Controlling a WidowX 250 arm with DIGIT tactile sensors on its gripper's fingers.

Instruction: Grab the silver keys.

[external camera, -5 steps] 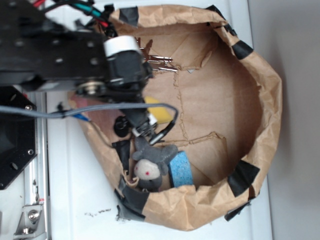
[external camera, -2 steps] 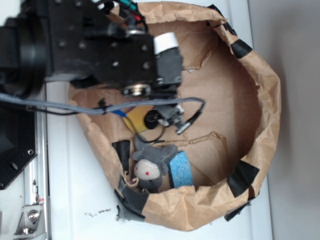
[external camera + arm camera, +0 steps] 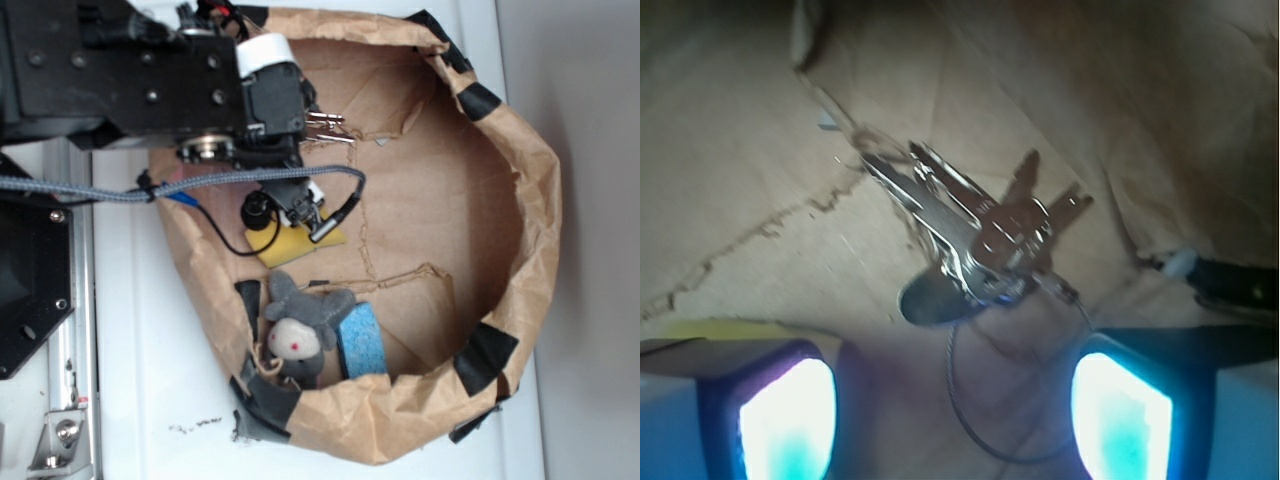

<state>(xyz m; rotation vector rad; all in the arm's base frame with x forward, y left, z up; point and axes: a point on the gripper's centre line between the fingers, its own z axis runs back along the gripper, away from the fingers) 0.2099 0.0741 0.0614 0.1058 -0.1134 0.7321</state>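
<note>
The silver keys (image 3: 980, 235) are a shiny bunch on rings lying on the brown paper floor. In the wrist view they lie just ahead of my gripper (image 3: 955, 420), and their thin wire loop (image 3: 985, 420) trails back between the two fingers. The fingers (image 3: 790, 420) are wide apart and hold nothing. In the exterior view the key tips (image 3: 328, 122) stick out to the right of the black arm (image 3: 200, 90). The arm hides the rest of the bunch and the fingertips.
The arm works inside a brown paper bag (image 3: 530, 200) with rolled, black-taped walls. A yellow sponge (image 3: 295, 242), a grey plush toy (image 3: 298, 325) and a blue block (image 3: 362, 340) lie near the bag's lower left wall. A grey cable (image 3: 100, 188) hangs across the arm.
The arm has swung away from the plush toy, first to the right, then back up to the bag's upper left, where it now sits over the keys.
</note>
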